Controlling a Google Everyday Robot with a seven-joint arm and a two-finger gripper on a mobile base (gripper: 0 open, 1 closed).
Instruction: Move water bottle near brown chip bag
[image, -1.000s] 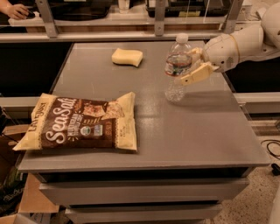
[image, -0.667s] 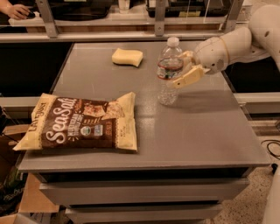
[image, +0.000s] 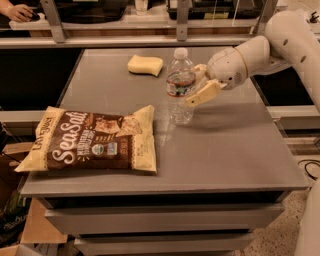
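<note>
Since a second ago, water bottle (image: 181, 85) and pincer (image: 193, 88) have tracked left across the worktop (image: 225, 150) together, closing on the brown chip bag (image: 90, 141). Bottle is upright, now just right of the bag's top right corner, near it but not touching.

Pincer comes in from the right on the white arm (image: 280, 40) and is closed around the bottle at label height. Near finger (image: 205, 93) lies across the bottle's right side; far finger is mostly hidden behind it. Can't tell if the base is dragging on the worktop or lifted just clear.

Risks from here, my read:
- Grip sits high on a thin ribbed bottle. If the base is sliding and catches, it tips or pivots in the grip.
- More leftward travel pushes the base into the bag's raised corner, which shoves the bag or topples the bottle.
- Releasing while tilted or off the surface means it falls over.

Sponge (image: 145, 65) sits well back, out of the path.
</note>
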